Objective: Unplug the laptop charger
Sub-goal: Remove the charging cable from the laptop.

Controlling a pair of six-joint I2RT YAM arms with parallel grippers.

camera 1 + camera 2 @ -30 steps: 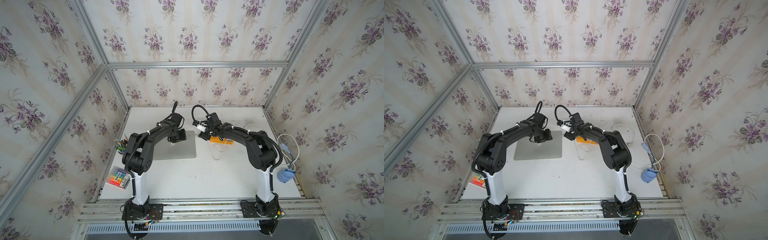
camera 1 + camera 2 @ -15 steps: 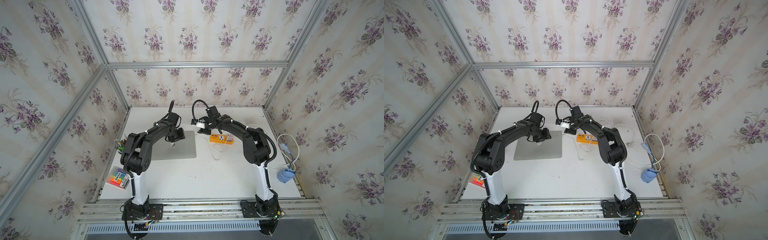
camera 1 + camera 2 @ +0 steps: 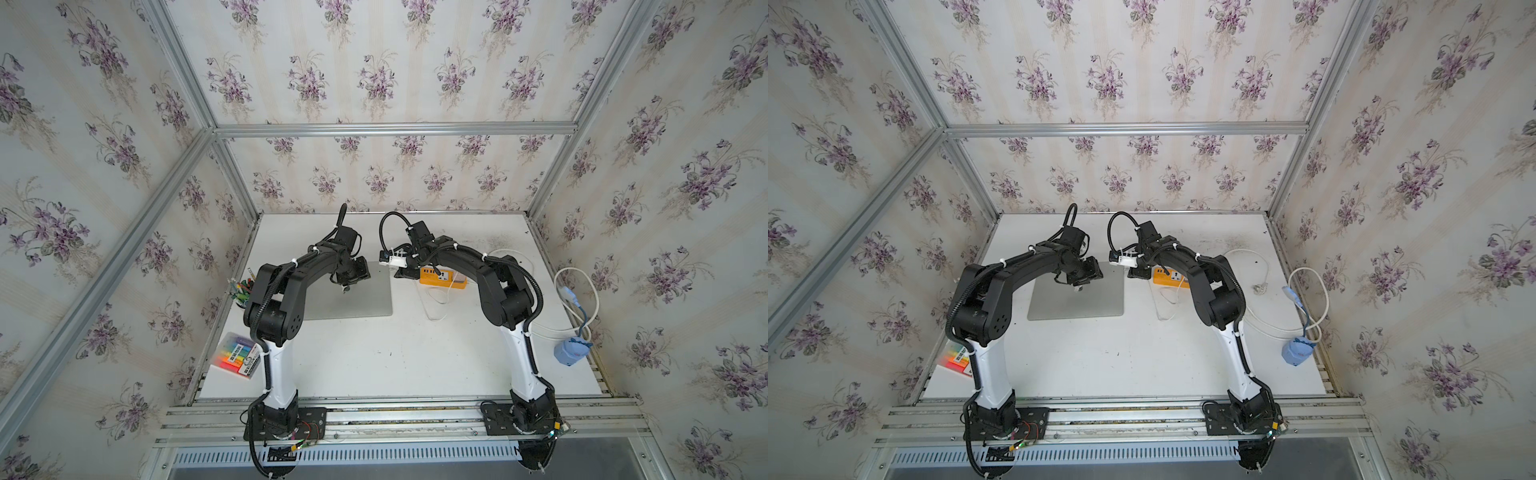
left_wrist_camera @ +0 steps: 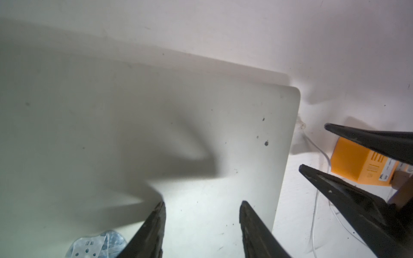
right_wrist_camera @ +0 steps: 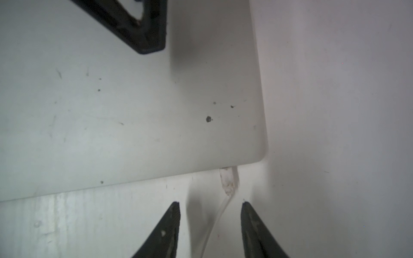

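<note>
The silver-grey laptop [image 3: 353, 295] lies shut left of the middle of the table, toward the back. My left gripper [image 4: 202, 203] hovers open over the laptop's lid [image 4: 156, 122], with nothing between its fingers. My right gripper [image 5: 210, 203] is open beside the laptop's right back corner [image 5: 257, 154]. The laptop charger's small connector [image 5: 228, 181] sits in the laptop's edge just ahead of the fingertips. Its thin white cable [image 5: 214, 223] runs between the fingers without touching them. The pinkish cube adapter [image 3: 458, 281] sits on the orange power strip [image 3: 436, 276].
A box of coloured markers [image 3: 237, 355] and a pen cup [image 3: 243, 289] stand along the left edge. A thick white cord [image 3: 582, 291] and a blue object [image 3: 571, 353] lie at the right edge. Walls close off three sides. The thin cable loops in front of the strip [image 3: 436, 307].
My right gripper's jaws have narrowed, and it has settled lower by the laptop's right back corner. The left arm has barely moved.
</note>
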